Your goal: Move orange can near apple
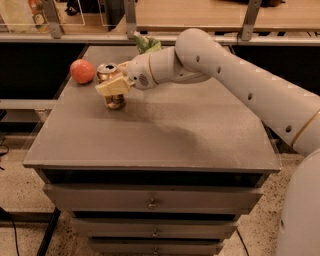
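End effector (113, 85) clamped on one orange can (115, 102) — one apple (82, 71) near, left.

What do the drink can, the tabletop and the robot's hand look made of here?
Small golden-orange drink can: metal, shiny silver top, glossy side. Grey cabinet top: matte, even sheen, perhaps laminate or painted board. Hand, closed on the can beside the round reddish apple: smooth beige fingers, likely plastic.

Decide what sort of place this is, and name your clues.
Probably a lab or office workspace: a grey drawer cabinet, a railed wooden counter behind, speckled floor. The gripper holds the orange can atop the cabinet, near the apple.
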`<state>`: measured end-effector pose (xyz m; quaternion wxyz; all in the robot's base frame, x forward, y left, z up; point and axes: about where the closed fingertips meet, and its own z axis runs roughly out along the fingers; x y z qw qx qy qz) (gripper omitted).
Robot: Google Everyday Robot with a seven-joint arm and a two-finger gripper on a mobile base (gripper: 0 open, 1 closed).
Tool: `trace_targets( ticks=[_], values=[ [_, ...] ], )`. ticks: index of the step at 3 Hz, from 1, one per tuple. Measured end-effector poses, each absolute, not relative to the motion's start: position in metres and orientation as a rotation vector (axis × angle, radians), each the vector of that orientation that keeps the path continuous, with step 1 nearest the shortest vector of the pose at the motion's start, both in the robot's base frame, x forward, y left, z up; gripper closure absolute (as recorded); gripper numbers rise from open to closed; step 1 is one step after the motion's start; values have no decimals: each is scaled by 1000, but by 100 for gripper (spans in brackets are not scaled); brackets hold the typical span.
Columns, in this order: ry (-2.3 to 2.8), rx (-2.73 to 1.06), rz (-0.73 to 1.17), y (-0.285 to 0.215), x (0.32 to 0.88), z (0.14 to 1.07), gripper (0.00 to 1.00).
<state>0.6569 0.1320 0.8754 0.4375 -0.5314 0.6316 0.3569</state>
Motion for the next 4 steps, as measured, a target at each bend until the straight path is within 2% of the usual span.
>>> trace_targets(
  ticks=[2, 4],
  values=[
    [1545, -1206, 862, 154, 695, 883, 100],
    [1513, -1180, 877, 167, 708, 890, 100]
  ],
)
